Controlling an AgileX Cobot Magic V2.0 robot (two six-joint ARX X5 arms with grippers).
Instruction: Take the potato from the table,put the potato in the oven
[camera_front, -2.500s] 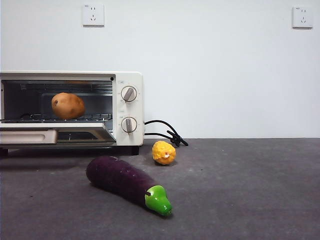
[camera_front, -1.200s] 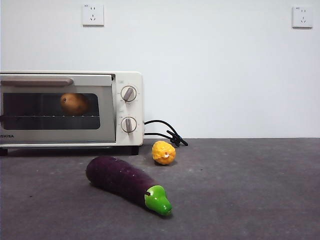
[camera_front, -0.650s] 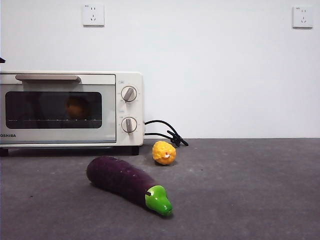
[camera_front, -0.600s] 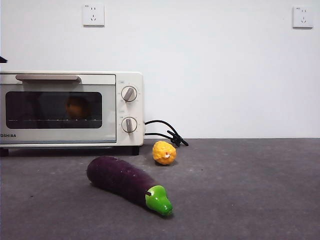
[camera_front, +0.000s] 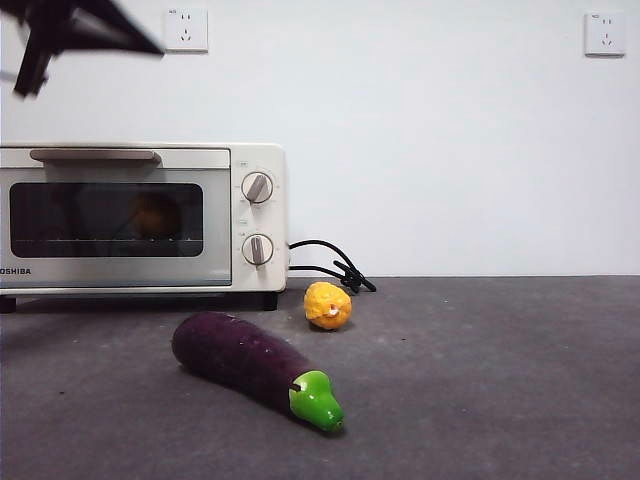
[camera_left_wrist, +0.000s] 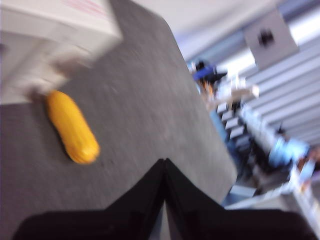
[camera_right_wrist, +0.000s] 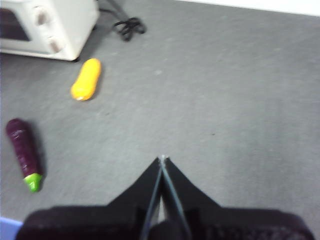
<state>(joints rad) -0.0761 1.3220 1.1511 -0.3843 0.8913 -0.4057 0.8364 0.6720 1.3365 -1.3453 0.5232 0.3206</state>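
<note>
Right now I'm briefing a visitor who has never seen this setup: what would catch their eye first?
The purple eggplant with its green tip lies nearest on the table, the small yellow fruit behind it. At the far left stands the cream oven, door shut, the potato dim behind its glass.

Grey table (camera_front: 480, 380): oven (camera_front: 140, 215), eggplant (camera_front: 250, 365), yellow fruit (camera_front: 328, 305).

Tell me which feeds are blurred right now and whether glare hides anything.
Left wrist view: heavy motion smear over the elongated yellow fruit and cream-white toaster oven. Right wrist view: mildly soft. Front view: sharp; the oven's dark glass dims the orange-brown potato; no glare.
</note>
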